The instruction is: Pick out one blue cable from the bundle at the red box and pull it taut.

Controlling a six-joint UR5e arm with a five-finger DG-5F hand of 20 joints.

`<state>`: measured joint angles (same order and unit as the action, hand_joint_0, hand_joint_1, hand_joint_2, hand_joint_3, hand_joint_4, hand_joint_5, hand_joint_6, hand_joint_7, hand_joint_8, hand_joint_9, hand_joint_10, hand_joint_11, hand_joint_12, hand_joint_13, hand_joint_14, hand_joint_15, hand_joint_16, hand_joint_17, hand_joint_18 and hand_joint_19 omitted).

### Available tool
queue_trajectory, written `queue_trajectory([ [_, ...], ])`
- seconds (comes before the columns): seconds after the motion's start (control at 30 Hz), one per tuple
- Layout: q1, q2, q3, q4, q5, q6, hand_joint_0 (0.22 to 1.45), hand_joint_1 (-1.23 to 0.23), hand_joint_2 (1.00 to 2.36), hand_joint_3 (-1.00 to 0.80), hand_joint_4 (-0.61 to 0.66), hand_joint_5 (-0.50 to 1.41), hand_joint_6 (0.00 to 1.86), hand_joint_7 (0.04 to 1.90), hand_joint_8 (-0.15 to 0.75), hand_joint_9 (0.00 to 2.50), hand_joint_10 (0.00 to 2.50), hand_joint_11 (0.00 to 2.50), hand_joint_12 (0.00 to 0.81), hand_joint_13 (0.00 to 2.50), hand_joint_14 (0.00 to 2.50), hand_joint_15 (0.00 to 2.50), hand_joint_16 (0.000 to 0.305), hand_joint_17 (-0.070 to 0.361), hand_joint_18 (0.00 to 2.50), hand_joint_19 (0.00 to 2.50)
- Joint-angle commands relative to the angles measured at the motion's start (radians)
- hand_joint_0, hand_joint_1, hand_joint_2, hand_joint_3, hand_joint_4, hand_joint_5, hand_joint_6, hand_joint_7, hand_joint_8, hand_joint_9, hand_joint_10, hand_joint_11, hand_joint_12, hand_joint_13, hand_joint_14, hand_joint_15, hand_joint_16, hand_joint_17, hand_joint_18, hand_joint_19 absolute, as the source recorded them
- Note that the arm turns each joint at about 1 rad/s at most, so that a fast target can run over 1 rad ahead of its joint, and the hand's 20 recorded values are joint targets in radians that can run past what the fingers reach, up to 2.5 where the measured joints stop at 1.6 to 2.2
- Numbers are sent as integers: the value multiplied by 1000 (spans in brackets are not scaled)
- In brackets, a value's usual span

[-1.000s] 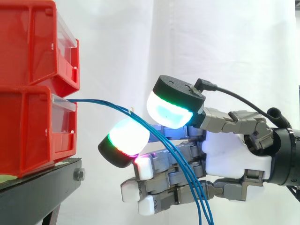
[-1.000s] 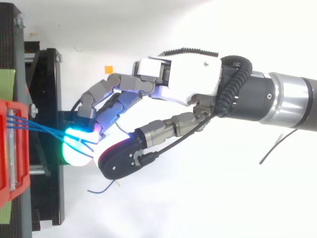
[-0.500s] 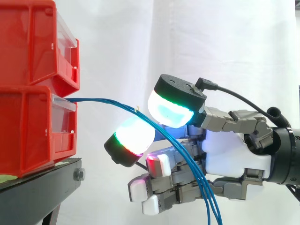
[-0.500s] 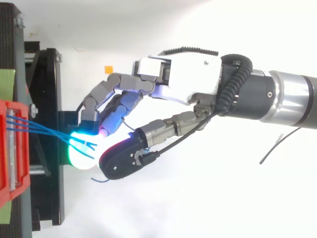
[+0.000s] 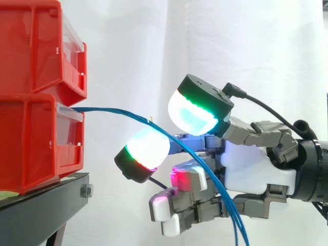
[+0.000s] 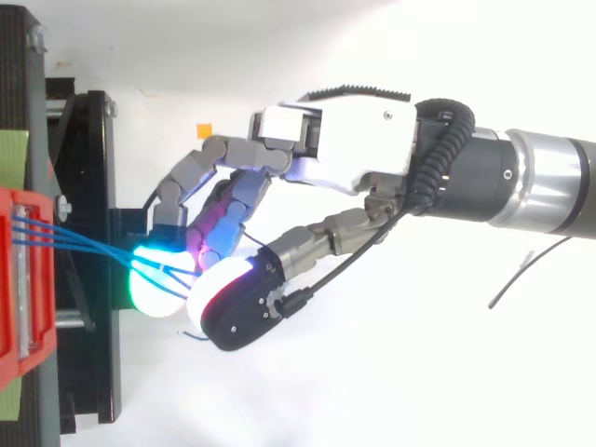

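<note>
White curtain across the whole backdrop, and at 9 o'clock in the side view two red bins are stacked on a black stand, the upper bin sitting on the lower bin. Each front carries a clear label strip; any print on it is too small to make out.

Now the blue cables: several of them come out at the lower bin's front, right by that strip, arc away toward 4 o'clock and drop out of frame at about 5 o'clock. They curve the whole way, nowhere straight. The hand comes in from 3 o'clock, and the cables run right across its palm side. Whether it actually grips any one of them, I cannot tell.

From above, the bins sit at 9 o'clock, and the cables fan out toward 3 o'clock and vanish under the hand. Around 10 o'clock lies a small orange square, too small to read, and green tape shows at the 9 o'clock edge.
</note>
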<state>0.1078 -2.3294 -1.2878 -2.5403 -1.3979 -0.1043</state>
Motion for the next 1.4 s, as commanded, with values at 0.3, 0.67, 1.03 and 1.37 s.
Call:
queue_trajectory([
  [0.3, -2, 1, 1, 2, -10, 0, 630, -803, 1018, -243, -115, -111, 962, 841, 213, 1270, 27, 1006, 327, 981, 24, 621, 39, 88, 760, 613],
  [0.67, -7, 1, 1, 0, -58, 6, 708, -832, 1011, -369, -176, -129, 974, 885, 219, 1257, 28, 1015, 327, 1007, 23, 642, 39, 88, 800, 607],
  [1.03, -14, 1, 10, -14, -95, 8, 643, -829, 1000, -500, -67, -120, 954, 812, 221, 1305, 29, 1023, 327, 1030, 25, 650, 39, 87, 812, 629],
  [1.37, -22, 1, 21, -44, -113, 8, 533, -663, 1000, -500, 39, -110, 884, 768, 230, 1294, 27, 961, 350, 1035, 22, 647, 43, 97, 826, 644],
])
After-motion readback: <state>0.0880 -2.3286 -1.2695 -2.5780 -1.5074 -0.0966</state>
